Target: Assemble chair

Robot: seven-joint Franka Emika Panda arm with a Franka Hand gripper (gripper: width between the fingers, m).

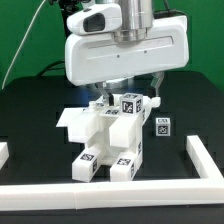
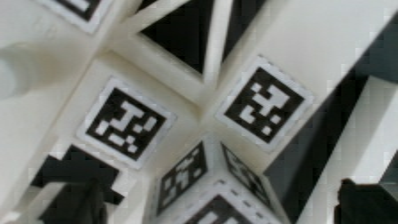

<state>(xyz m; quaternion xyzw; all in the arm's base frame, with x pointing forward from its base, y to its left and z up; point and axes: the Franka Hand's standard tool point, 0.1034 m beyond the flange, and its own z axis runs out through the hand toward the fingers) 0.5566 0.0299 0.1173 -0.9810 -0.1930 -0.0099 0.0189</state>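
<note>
The partly joined chair (image 1: 105, 140) stands mid-table as a cluster of matte white blocks with black-and-white tags, and a flat slab (image 1: 72, 120) juts out toward the exterior view's left. My gripper (image 1: 128, 95) hangs directly over the chair's top tagged block (image 1: 130, 103), fingers pointing down on either side of it. In the wrist view the tagged white pieces (image 2: 187, 120) fill the picture. My gripper (image 2: 222, 198) is open: the dark fingers (image 2: 80, 195) stand wide apart with gaps to the white edge between them. Nothing is held.
A small loose white block with a tag (image 1: 160, 126) lies on the black table at the exterior view's right of the chair. Low white border rails run along the front (image 1: 100, 205) and the right (image 1: 205, 160). A short rail end sits at the left (image 1: 4, 152).
</note>
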